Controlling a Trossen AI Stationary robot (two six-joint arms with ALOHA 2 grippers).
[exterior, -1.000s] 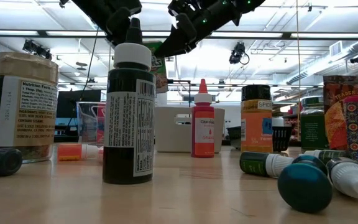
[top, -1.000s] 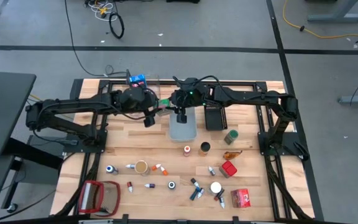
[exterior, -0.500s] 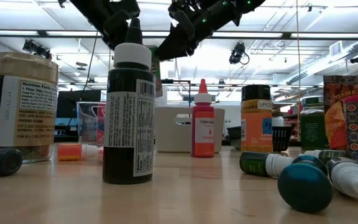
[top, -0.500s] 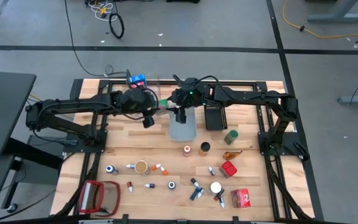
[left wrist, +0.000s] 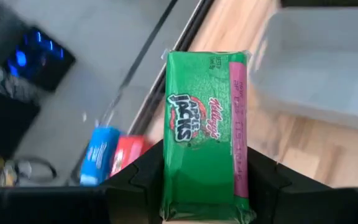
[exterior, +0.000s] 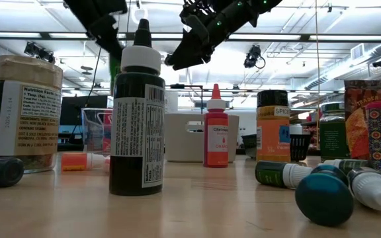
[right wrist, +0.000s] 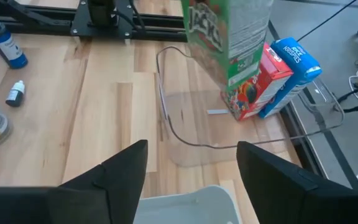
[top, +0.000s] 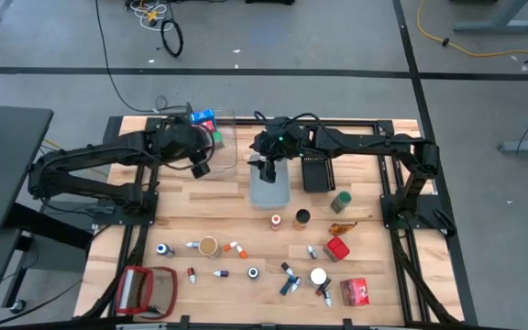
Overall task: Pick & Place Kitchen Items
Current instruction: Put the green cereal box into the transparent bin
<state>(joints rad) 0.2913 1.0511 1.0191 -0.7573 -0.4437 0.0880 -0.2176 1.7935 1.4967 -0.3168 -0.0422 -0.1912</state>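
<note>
while most of the kitchen items still lie loose on the near half of the desk (top: pixel 181 206), only a red carton (right wrist: pixel 255 84) and a blue carton (right wrist: pixel 289 74) stand in the clear bin (right wrist: pixel 185 140) at the far edge, so i judge the sorting barely begun. the grey bin (top: pixel 269 188) and black bin (top: pixel 316 173) look unfilled from above. the left gripper (left wrist: pixel 205 186) has its fingers clamped on a green carton (left wrist: pixel 206 158), carried over the clear bin beside those two. the right gripper (right wrist: pixel 191 165) hangs over the grey bin, fingers apart and holding nothing. loose items include a red box (top: pixel 336 248), a green-lidded jar (top: pixel 340 201), a round tin (top: pixel 209 246) and small capped bottles. the two standing cartons leave room for the green carton.
</note>
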